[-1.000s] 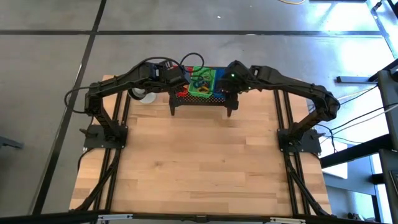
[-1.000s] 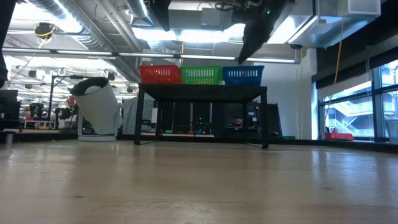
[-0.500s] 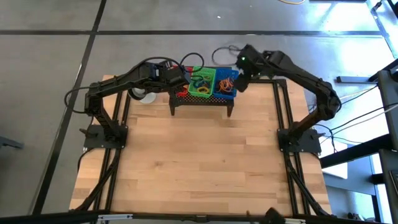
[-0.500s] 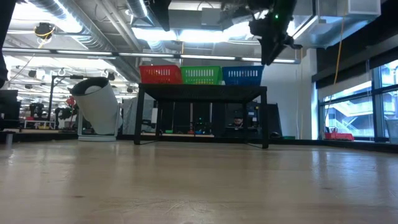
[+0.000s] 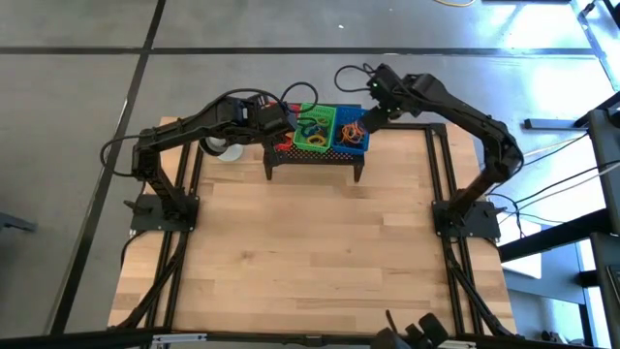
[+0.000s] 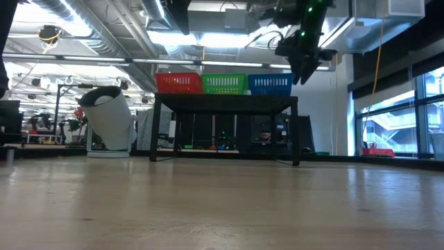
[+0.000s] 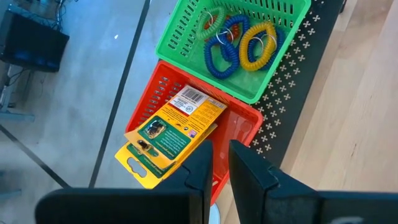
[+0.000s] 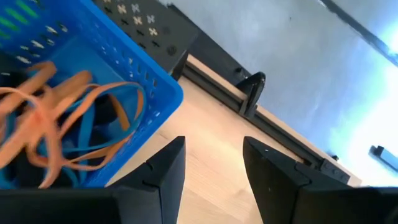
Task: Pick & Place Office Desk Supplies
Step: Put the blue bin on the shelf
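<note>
Three bins stand side by side on a black stand (image 5: 310,157) at the table's far edge. Two yellow packets (image 7: 171,134) lie in the red bin (image 7: 239,124), with their hanger ends sticking out over its rim. The green bin (image 7: 249,81) holds blue, yellow and green coiled loops (image 7: 239,43). Orange and blue loops (image 8: 62,112) lie in the blue bin (image 8: 149,81). My left gripper (image 7: 221,155) hangs over the red bin, holding nothing, with only a narrow gap between its fingers. My right gripper (image 8: 214,149) is open and holds nothing, just off the blue bin's right corner (image 5: 366,109).
A white tilted bin stands left of the black stand, below my left arm. The stand's legs (image 6: 295,132) rise from the table. Bare wooden tabletop (image 5: 310,252) stretches from the stand to the near edge.
My right gripper has swung from over the blue bin toward the table's right and far edge, rolling about its wrist as it went. The blue bin and its loops are now uncovered in the high view.
</note>
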`<action>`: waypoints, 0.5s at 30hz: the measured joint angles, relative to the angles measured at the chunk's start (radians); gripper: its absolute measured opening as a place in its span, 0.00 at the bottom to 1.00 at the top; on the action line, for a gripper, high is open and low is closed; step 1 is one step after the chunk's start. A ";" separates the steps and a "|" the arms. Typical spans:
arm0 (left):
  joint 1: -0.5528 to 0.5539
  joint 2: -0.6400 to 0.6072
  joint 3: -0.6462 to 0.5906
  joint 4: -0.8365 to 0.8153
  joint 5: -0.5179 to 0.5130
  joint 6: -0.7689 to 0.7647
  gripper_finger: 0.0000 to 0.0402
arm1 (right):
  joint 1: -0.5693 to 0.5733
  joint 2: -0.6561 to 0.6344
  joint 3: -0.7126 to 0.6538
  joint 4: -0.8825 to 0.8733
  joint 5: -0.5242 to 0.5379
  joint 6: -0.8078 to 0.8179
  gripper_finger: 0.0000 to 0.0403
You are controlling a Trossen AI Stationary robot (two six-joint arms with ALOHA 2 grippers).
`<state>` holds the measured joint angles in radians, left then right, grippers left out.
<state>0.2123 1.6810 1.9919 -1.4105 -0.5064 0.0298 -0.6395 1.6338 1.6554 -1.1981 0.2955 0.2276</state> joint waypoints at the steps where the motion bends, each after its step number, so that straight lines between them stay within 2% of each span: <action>1: 0.000 0.000 0.000 0.000 0.000 0.000 0.11 | 0.000 0.012 0.000 0.000 0.000 0.000 0.40; 15: 0.000 0.000 0.000 0.000 0.001 0.001 0.11 | 0.000 0.061 0.000 0.040 -0.015 0.012 0.40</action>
<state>0.2123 1.6810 1.9919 -1.4105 -0.5056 0.0303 -0.6399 1.6947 1.6550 -1.1581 0.2801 0.2393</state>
